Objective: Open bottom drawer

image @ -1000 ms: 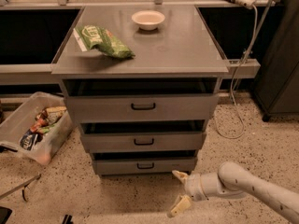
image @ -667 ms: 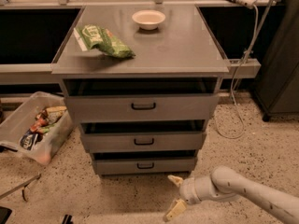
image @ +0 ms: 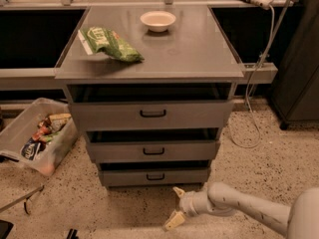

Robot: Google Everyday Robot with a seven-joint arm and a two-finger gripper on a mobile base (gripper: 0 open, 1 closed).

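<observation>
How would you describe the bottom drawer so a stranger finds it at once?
Find the grey cabinet with three stacked drawers; the open gripper hovers near the floor before it. The bottom drawer is the lowest, with the narrowest front.

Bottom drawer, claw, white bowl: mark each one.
bottom drawer (image: 155,177): camera view, black handle at front centre.
claw (image: 173,206): camera view, midway between open fingertips, low before the drawer.
white bowl (image: 158,20): camera view, inside of the bowl.

The grey tabletop (image: 199,54) is carrying a white bowl (image: 158,20), sitting far and centre, and a green bag (image: 109,44), lying toward the left edge, well apart from the bowl. The claw (image: 174,206) is hanging low over the speckled floor (image: 124,213), near and about centre, its fingers spread.
</observation>
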